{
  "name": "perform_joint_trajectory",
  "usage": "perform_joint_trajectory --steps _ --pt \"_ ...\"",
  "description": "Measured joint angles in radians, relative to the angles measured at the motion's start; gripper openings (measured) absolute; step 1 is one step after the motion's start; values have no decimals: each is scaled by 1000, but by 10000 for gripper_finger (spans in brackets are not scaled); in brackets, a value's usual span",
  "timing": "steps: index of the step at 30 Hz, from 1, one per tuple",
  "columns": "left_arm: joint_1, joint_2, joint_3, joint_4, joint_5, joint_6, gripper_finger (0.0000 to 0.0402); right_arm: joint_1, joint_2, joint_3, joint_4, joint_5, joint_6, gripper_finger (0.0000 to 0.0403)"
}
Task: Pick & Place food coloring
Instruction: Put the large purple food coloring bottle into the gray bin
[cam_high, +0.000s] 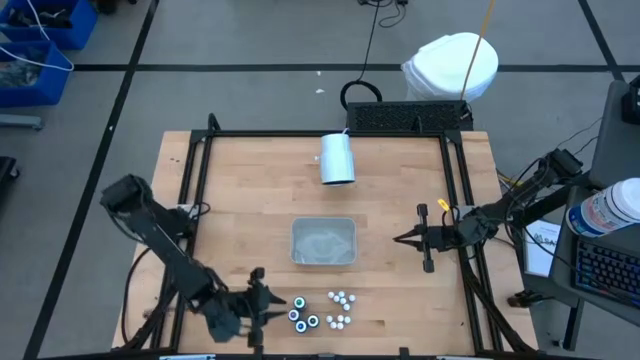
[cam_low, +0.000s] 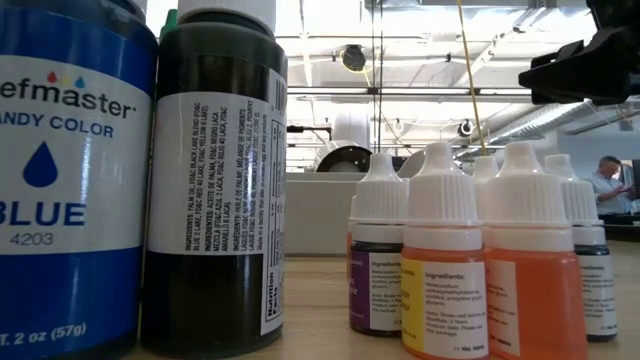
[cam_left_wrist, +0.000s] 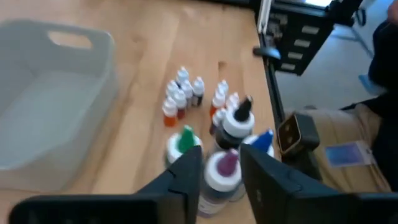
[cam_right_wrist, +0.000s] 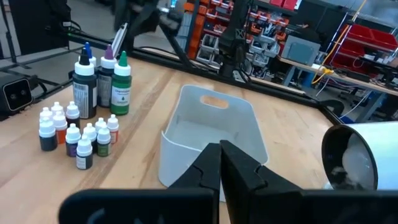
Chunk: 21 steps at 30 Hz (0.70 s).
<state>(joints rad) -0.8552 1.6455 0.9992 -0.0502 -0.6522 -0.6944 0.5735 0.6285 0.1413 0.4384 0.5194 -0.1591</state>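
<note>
High view: the left tool (cam_high: 262, 304), fingers spread, sits beside the bottles (cam_high: 322, 310) on the table (cam_high: 250, 200); the right tool (cam_high: 402, 239), pressed together, waits near the bin (cam_high: 323, 242).

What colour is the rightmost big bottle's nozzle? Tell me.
Green, on the tall bottle; clearest in the right wrist view.

Right gripper (cam_right_wrist: 221, 163) fingers pressed together over bare table beside the white bin, food coloring (cam_right_wrist: 84, 118) clustered beside the bin, white cup (cam_right_wrist: 364, 158) lying on its side opposite.
</note>
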Motion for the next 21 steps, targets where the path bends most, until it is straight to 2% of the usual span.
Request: perform_joint_trajectory --steps 5,10,14,21 --pt "-18 115 56 -3 1 9 204 0 0 0 6 0 1 1" --pt "-15 145 67 -7 20 17 258 0 0 0 6 1 0 1" --pt "1 148 67 -8 20 8 277 0 0 1 6 2 -1 1" --pt "40 148 66 -13 24 4 280 0 0 1 6 2 -2 1"
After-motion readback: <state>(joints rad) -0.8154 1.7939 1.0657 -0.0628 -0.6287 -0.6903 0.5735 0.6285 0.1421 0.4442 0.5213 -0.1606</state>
